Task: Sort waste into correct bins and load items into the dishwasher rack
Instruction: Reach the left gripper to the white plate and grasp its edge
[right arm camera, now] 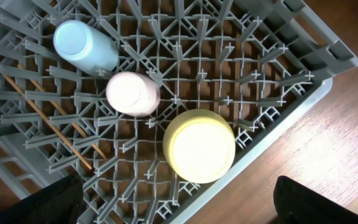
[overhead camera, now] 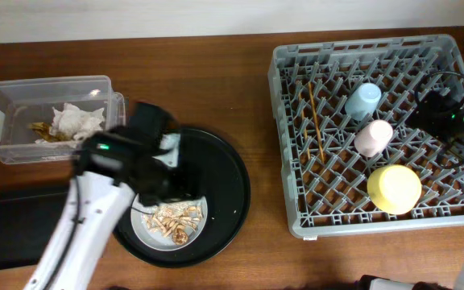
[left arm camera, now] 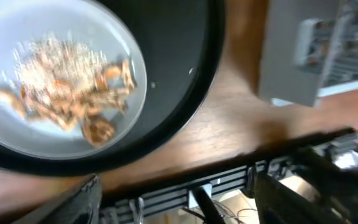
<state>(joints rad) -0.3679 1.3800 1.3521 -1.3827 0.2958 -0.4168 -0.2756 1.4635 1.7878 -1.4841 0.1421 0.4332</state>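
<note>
Far left, the clear box (overhead camera: 10, 121) already has the tissues (overhead camera: 75, 121) in it. Below it sits the shallow black tray (overhead camera: 14, 229), nothing in it that I can see.

Next along, the L gripper (left arm camera: 176, 186) hangs over the big round tray (overhead camera: 234, 189), fingers spread wide w/ nothing between them. The grey-white plate (overhead camera: 146, 225) lies on that tray, just under the arm, w/ the crumbs (overhead camera: 174, 219) heaped on it. Looks like the step now is getting those crumbs binned.

My advice: pinch the plate at its bare rim, not thru the heap. Lift it level and go slow, b/c the bits are loose. Tip it only once it's well over the black tray. Wrist view is blurry, so line-up is hard to judge.

On the right, the rack (overhead camera: 449, 72) holds chopsticks (overhead camera: 315, 121), blue cup (overhead camera: 363, 100), pink cup (overhead camera: 374, 137) and yellow bowl (overhead camera: 394, 188), all upside down. The R gripper (right arm camera: 176, 196) hovers above it, fingers apart, carrying nothing.
</note>
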